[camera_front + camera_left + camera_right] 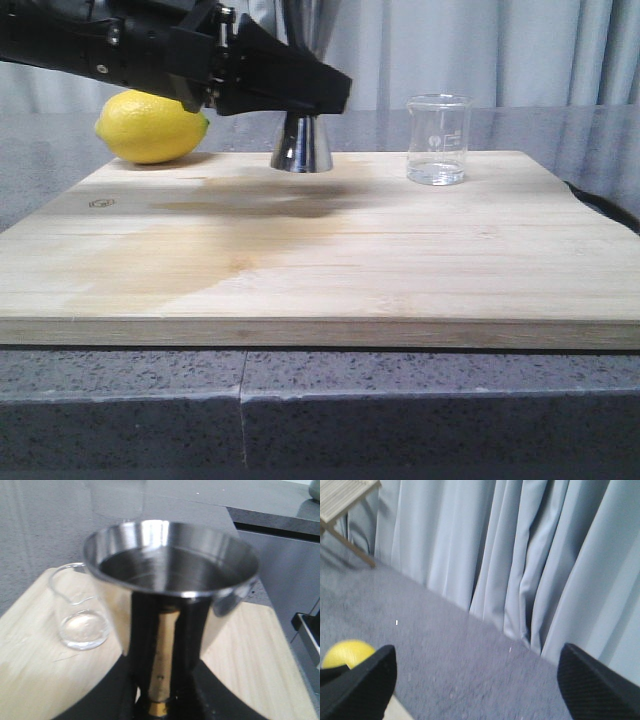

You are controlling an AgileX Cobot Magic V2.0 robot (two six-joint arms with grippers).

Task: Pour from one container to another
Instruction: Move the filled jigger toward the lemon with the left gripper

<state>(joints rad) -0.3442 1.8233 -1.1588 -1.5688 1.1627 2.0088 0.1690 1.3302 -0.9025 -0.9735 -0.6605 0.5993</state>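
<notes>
Pale grey curtains (480, 50) hang in soft folds behind a speckled dark stone counter (120, 400), on which lies a light wooden cutting board (400, 270) with a fine straight grain and a darker, damp-looking stain across its left half. Above the back of the board hangs the jigger (301, 145), held in the air by the left gripper, a polished steel double cone with a thin brass band at its waist; the left wrist view looks into its wide round upper cup, where the mirror-bright inner wall darkens toward the bottom, and whether it holds any liquid cannot be told. The left gripper (300, 100), black and matte, reaches in from the left at the jigger's upper part, its two fingers lying along either side of the narrow waist and closed around it. To the right, well apart from the jigger, the beaker (438, 140) stands upright, clear thin glass with a flared lip and faint white print; it looks empty or nearly so. A dimpled yellow lemon (150, 126) rests at the board's back left corner. The right gripper (475, 680) shows only in its own wrist view, textured black fingers spread wide, holding nothing
</notes>
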